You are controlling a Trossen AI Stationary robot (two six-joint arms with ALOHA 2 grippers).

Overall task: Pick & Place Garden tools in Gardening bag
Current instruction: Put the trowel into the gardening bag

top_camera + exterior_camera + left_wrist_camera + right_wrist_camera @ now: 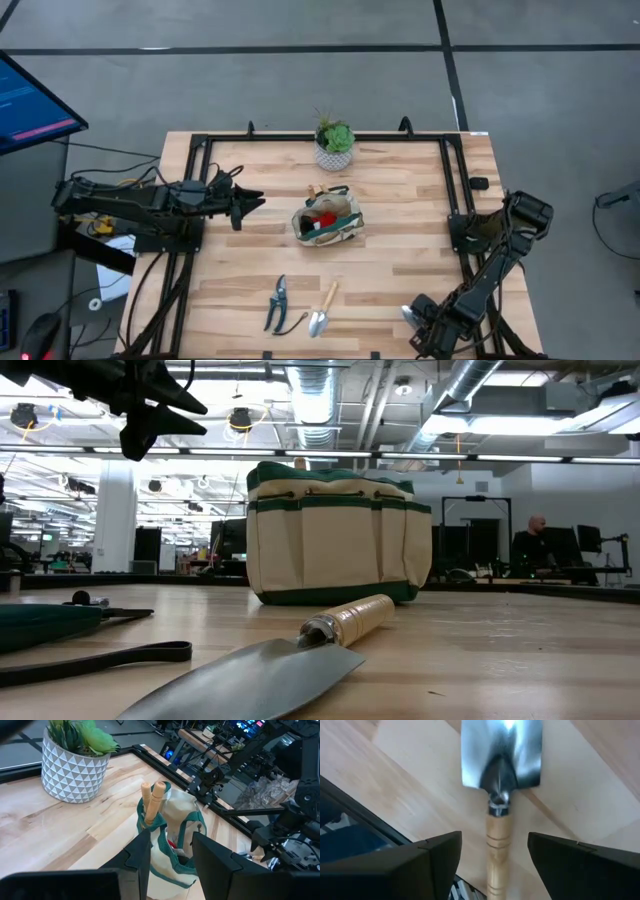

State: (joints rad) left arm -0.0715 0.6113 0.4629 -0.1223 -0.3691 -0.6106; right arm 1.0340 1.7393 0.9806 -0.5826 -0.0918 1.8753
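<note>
Standing near the middle of the surface [400,250], the bag [328,222] is beige with green trim, and two wooden handles [151,800] stick up from it, with something red [325,215] inside. The left pincer [250,203] hangs above the surface, on the bag's left side and apart from it, pointing toward it. Its fingers [212,857] are parted and hold nothing; in the left wrist view the bag shows between them, farther ahead. A white pot with a green plant [334,145] stands behind the bag, near the far edge.

Toward the front edge lie a trowel [322,310] with a wooden handle and, just to its left, the shears [276,302] with dark handles. They are near each other but not touching, and both are well apart from the left pincer.

The right pincer [412,314] is low at the front right part of the surface. Its fingers [437,862] are spread wide, and a second trowel [501,775] shows between them in the right wrist view, handle toward the pincer; I cannot tell if they touch it. In the low view a person [530,545] sits in the room behind.
</note>
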